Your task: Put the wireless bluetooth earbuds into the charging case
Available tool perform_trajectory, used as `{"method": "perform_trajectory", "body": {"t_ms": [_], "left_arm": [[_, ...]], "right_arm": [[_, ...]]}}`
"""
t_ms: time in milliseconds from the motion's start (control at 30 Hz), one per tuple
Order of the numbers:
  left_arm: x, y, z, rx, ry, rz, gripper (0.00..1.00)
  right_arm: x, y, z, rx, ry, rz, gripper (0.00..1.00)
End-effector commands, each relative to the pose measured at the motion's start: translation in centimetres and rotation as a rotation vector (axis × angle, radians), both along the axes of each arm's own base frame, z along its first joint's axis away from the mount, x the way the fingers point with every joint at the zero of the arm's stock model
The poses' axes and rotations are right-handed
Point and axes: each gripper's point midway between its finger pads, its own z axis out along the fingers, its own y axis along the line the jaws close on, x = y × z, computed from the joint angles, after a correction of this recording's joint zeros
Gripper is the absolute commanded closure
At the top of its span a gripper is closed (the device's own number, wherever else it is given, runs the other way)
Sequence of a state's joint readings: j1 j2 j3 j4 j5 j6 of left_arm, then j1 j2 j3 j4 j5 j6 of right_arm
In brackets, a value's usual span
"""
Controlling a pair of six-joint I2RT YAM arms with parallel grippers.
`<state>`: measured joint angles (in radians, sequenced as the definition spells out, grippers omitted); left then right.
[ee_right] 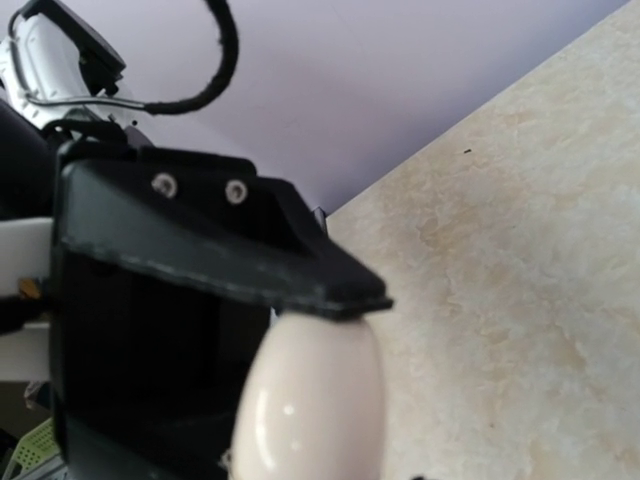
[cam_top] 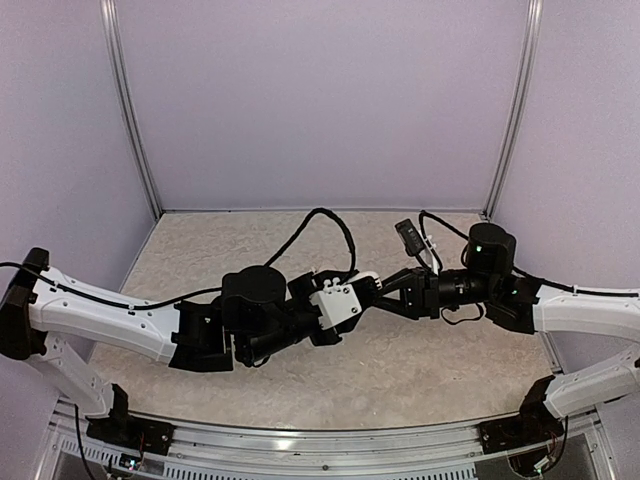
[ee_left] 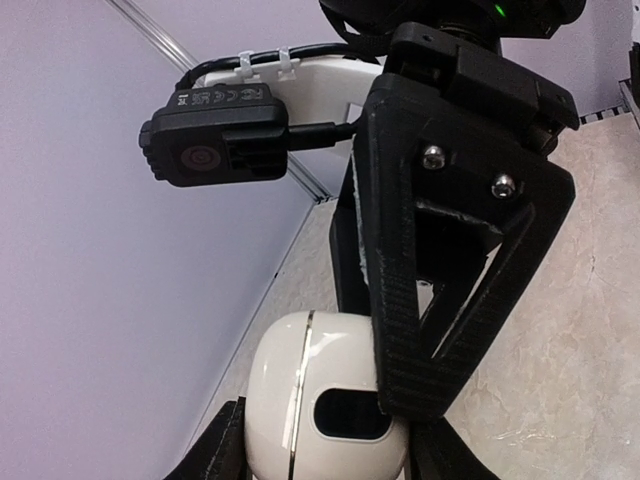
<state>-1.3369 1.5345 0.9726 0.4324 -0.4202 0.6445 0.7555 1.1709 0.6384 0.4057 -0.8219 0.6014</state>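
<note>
Half hidden by the right gripper [cam_top: 373,290], grip unclear, the glossy white, dark-spotted charging case [ee_left: 300,395] sits clamped in the left gripper [ee_left: 325,452].

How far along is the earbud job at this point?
Done: the charging case is held clear of the table, clamped in the left hand, apparently closed. In hand: the right hand meets its side; its grip is unclear. Left: no earbuds show, so seating them cannot be confirmed.

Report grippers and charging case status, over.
Left gripper shut on the charging case, aloft. Right gripper at the case, one finger against it, grip unclear. Earbuds not in sight.
</note>
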Motion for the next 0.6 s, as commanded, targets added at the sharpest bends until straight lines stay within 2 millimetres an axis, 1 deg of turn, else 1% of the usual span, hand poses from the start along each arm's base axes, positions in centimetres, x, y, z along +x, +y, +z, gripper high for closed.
{"method": "perform_trajectory", "body": {"t_ms": [0, 133, 367, 567], "left_arm": [[-0.35, -0.15, 2.64, -0.068, -0.029, -0.004, 0.64], [-0.47, -0.28, 2.51, -0.059, -0.035, -0.006, 0.64], [-0.51, -0.44, 2.39, -0.054, -0.042, -0.008, 0.64], [-0.52, -0.45, 2.37, -0.05, -0.047, -0.008, 0.64]], "right_arm": [[-0.26, 0.66, 1.0, 0.03, -0.019, 0.015, 0.63], [-0.18, 0.75, 1.16, 0.038, -0.015, 0.014, 0.65], [0.01, 0.87, 1.04, 0.04, -0.005, 0.009, 0.63], [0.15, 0.93, 1.02, 0.04, 0.003, 0.004, 0.67]]}}
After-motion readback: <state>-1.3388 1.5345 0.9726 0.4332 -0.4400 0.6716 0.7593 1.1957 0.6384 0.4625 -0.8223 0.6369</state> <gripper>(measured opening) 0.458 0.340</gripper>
